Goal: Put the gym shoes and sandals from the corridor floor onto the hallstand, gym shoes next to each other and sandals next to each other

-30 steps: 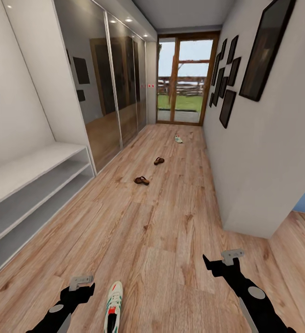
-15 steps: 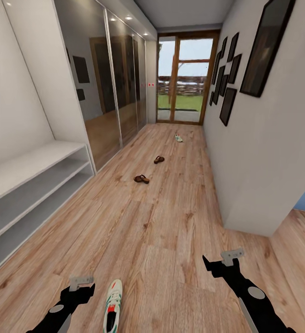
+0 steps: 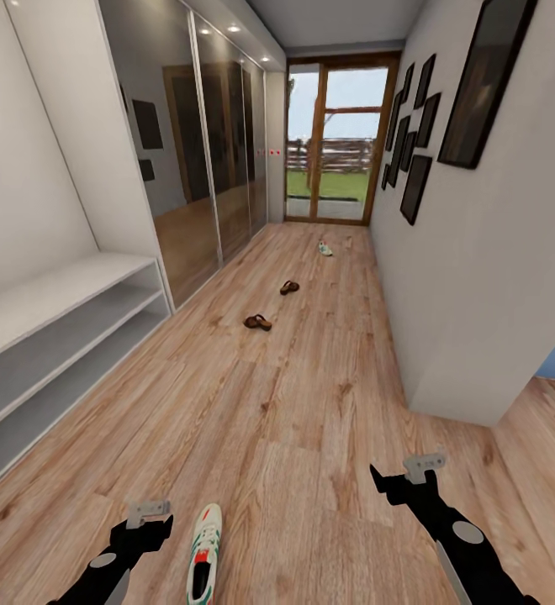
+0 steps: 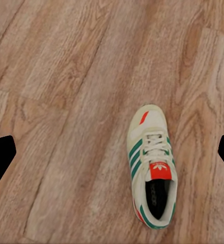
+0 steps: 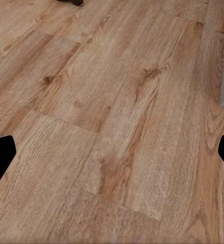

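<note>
With all four shoes apparently unracked, the first pickup looks pending: the spread, empty left gripper (image 3: 147, 510) hovers beside the cream-white, green-striped lace-up gym shoe (image 3: 203, 553) on the wood-plank corridor floor (image 3: 294, 437) and must descend to grasp it.

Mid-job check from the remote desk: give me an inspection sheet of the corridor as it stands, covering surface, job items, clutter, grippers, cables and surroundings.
Surface: light brown wood-plank corridor floor, grain visible.
Job's things: one cream-white lace-up gym shoe with green stripes lies on the floor beside the left gripper; second gym shoe far off near the glass door; two dark brown sandals lie apart mid-corridor. Pale grey hallstand shoe rack at left, shelves in view bare.
Clutter: nothing seen.
Grippers: left gripper open over the near shoe, holding nothing; right gripper open above bare floor.
Cables: nothing seen.
Surroundings: mirrored wardrobe doors at left, dark picture frames on the right wall.
</note>
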Controlling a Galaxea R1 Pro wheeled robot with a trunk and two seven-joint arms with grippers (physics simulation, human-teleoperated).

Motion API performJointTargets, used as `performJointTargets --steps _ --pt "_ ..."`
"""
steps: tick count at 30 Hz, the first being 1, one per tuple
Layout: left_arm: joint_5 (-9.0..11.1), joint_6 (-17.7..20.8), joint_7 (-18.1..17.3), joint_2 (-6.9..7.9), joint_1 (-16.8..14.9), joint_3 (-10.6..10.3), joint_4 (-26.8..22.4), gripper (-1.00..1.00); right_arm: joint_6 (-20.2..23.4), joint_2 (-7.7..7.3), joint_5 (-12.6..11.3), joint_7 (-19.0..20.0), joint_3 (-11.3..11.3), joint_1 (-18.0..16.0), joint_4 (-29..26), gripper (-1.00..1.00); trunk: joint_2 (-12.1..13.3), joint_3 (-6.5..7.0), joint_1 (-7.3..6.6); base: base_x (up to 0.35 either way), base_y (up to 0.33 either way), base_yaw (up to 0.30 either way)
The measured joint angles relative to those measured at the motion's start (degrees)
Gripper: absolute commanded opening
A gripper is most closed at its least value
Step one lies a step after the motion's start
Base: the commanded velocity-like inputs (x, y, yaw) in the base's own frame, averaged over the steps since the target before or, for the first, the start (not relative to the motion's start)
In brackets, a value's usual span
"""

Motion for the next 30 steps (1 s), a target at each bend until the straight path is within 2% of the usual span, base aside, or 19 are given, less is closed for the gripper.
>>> performJointTargets --steps 20,24,29,30 --pt "0.00 0.14 -0.02 -0.05 -0.09 0.02 0.00 1.00 0.56 -0.03 -0.05 -0.14 -0.10 0.00 -0.45 1.00 -8.02 -3.85 4.39 0.000 0.000 0.000" --pt "0.00 0.15 -0.04 -0.05 -0.09 0.00 -0.03 1.00 2.88 0.01 -0.13 -0.15 -0.15 0.00 -1.47 1.00 -9.63 -4.89 5.27 0.000 0.000 0.000" --pt "0.00 0.15 -0.04 -0.04 -0.09 0.00 -0.05 1.00 8.44 0.05 -0.23 -0.16 -0.16 -0.07 -6.21 1.00 -11.63 -6.23 6.37 0.000 0.000 0.000" --pt "-0.02 0.14 -0.01 -0.02 -0.09 0.00 -0.01 1.00 11.36 0.08 -0.24 -0.17 -0.16 -0.28 -9.37 1.00 -12.03 -6.50 6.59 0.000 0.000 0.000"
